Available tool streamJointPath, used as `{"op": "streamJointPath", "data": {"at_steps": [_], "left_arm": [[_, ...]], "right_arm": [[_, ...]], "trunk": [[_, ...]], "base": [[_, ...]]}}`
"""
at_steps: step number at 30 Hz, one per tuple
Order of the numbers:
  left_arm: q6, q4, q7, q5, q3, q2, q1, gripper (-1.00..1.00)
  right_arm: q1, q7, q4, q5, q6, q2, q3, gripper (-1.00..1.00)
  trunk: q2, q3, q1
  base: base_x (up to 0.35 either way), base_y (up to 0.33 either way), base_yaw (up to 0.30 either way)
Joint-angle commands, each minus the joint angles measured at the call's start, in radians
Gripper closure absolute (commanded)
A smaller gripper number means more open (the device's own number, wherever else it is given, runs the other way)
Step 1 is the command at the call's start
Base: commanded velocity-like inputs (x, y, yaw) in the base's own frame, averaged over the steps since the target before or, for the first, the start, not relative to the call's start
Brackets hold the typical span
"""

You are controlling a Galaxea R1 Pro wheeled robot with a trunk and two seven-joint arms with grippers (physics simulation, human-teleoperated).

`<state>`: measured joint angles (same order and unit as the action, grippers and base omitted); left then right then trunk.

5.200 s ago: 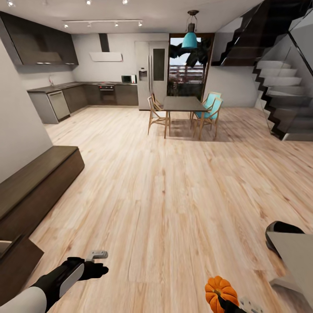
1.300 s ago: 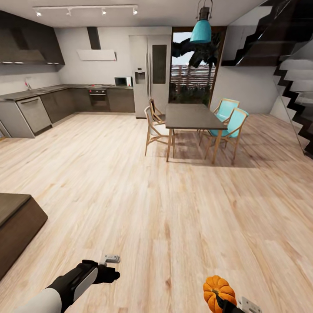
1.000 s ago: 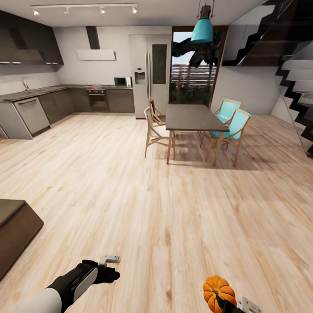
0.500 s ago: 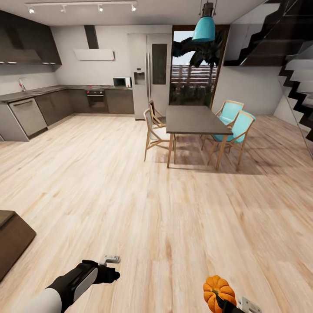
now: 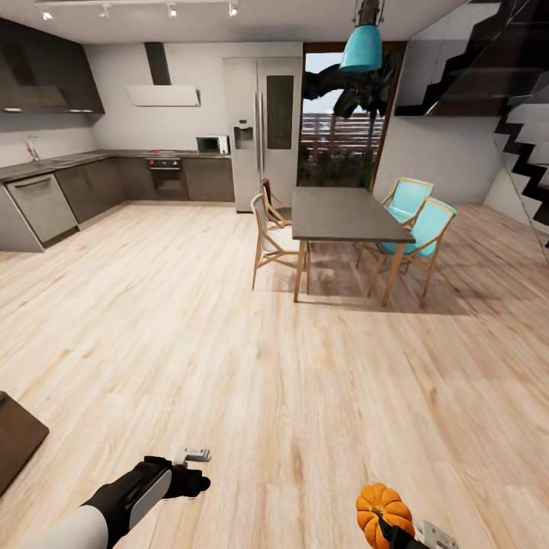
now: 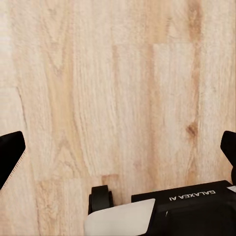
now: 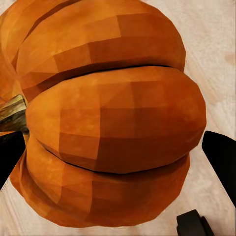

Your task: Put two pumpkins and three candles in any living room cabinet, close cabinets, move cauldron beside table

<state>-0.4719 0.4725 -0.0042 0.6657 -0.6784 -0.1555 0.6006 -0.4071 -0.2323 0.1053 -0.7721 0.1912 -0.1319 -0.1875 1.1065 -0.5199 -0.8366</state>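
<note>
Head view | right gripper (image 5: 396, 534) clamps pumpkin (image 5: 381, 512) | left gripper (image 5: 194, 465) jaws wide, empty | cabinet (image 5: 17, 436) slipping off-frame | risk: overshooting it.

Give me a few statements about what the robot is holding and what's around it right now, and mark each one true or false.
1. The right hand holds an orange pumpkin. True.
2. The left hand carries a candle. False: in the left wrist view its fingers are spread with only wood floor between them.
3. Two turquoise chairs stand at the dark dining table. True.
4. The pumpkin rests on the dining table. False: it is held over the floor, well short of the table.
5. A turquoise lamp hangs above the dining table. True.
6. The fridge door stands wide open. False: its doors look closed.
</note>
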Motion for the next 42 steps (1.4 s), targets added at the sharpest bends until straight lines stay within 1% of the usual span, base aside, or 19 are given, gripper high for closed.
{"op": "streamJointPath", "data": {"at_steps": [1,42], "left_arm": [[-0.003,0.001,0.0,0.002,-0.005,-0.001,0.001,-1.0],[-0.002,0.001,0.0,0.002,-0.007,-0.001,0.001,-1.0]], "right_arm": [[-0.001,-0.004,-0.001,-0.01,0.004,0.0,-0.006,1.0],[-0.001,-0.004,-0.001,-0.011,0.009,0.002,-0.007,1.0]], "trunk": [[0.001,-0.001,-0.001],[0.001,-0.001,-0.001]], "base": [[0.291,0.0,0.0],[0.286,0.0,0.0]]}}
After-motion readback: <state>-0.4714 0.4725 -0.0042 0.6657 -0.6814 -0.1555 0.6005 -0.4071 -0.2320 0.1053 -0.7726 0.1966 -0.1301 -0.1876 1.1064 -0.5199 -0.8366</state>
